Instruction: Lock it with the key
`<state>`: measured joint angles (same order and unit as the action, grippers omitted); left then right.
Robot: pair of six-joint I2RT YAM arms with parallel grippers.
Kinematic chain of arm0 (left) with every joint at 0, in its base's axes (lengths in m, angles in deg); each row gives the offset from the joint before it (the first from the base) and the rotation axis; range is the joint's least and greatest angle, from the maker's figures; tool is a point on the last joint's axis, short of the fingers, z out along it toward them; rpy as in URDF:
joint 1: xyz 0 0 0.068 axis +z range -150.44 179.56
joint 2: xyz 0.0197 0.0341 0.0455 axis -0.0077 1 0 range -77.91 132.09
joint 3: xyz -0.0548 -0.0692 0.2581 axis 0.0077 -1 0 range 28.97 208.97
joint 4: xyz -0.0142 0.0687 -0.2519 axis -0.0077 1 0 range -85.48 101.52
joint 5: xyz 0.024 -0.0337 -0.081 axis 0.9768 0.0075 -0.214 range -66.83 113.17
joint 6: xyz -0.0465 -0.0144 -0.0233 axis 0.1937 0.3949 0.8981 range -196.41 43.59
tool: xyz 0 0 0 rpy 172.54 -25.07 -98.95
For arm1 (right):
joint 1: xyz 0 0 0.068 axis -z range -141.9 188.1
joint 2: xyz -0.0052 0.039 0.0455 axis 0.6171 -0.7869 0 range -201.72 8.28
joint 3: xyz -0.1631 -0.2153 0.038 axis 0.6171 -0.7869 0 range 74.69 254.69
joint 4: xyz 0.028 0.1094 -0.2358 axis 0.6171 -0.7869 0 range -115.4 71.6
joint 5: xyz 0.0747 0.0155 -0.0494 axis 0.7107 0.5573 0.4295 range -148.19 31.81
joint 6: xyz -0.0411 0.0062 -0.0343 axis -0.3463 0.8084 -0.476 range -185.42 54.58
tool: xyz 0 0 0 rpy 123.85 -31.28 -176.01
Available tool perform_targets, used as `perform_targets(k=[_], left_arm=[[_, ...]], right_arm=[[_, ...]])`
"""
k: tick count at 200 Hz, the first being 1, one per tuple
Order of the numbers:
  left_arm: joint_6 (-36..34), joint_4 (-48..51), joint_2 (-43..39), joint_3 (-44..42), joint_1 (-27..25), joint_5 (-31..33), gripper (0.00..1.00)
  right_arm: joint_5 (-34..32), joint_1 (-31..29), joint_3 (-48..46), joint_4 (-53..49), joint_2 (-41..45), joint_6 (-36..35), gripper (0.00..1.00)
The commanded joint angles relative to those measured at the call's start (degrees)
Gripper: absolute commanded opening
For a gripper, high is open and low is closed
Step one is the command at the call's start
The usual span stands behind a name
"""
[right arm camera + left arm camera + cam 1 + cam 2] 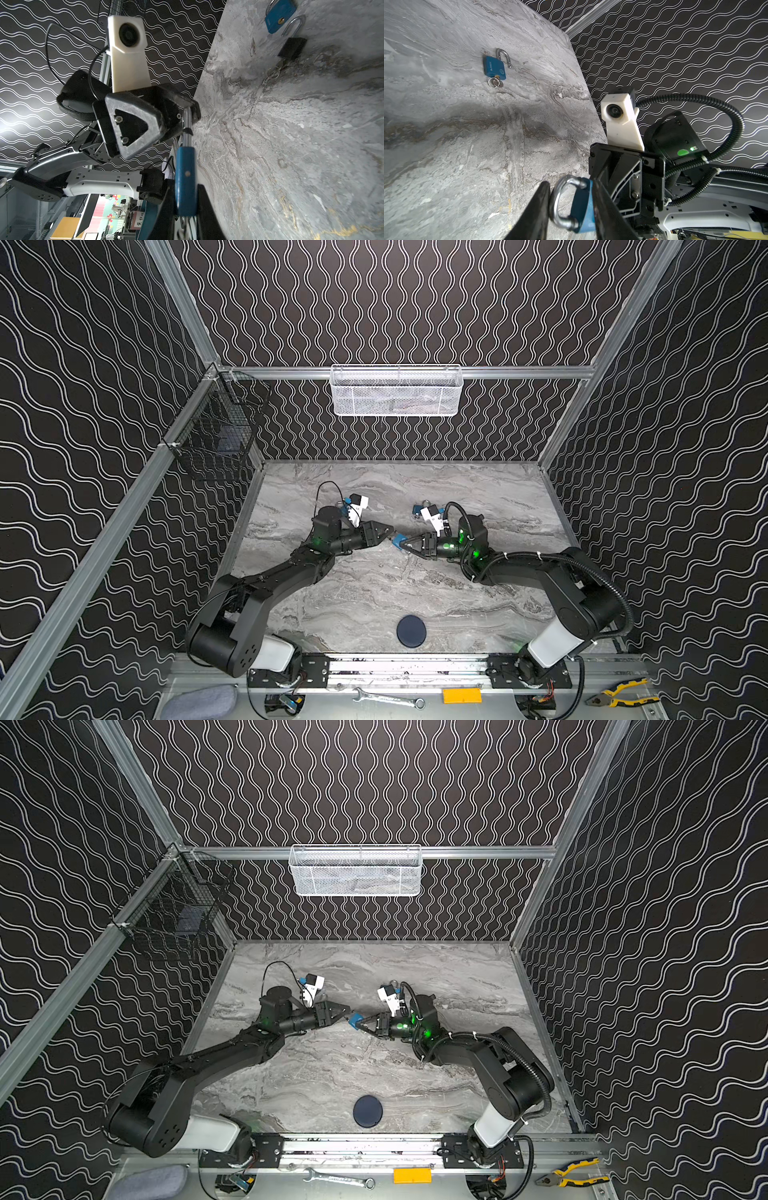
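Above the middle of the marble table, clear of every edge, the right gripper clamps the blue padlock by its body while the left gripper straddles its shackle, grip unclear; a spare padlock bears illegible white lettering.

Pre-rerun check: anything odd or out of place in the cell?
Nothing spilled or broken. A spare blue padlock lies on the grey marble tabletop, steel shackle swung open, key in it.

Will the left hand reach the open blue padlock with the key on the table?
Probably not. The left hand sits at the shackle of the held padlock, though bare table leads to the open padlock; only the right wrist camera stands beside it.
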<state>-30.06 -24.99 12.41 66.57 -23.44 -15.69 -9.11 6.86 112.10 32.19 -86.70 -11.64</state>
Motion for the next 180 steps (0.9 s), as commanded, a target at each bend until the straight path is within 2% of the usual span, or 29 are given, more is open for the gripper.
perform_targets(k=[1,105,180], left_arm=[[-1.4,0.7,0.1,0.8,0.0,0.2,0.35],[-3.1,4.9,0.1,2.2,0.0,2.4,0.18],[-3.0,4.4,1.3,2.0,0.0,1.8,0.11]], right_arm=[[0.4,-0.1,0.7,0.6,0.3,-1.6,0.00],[0.1,-0.1,0.4,0.1,1.0,-1.9,0.00],[0.3,-0.1,0.9,-0.7,1.9,-2.1,0.00]])
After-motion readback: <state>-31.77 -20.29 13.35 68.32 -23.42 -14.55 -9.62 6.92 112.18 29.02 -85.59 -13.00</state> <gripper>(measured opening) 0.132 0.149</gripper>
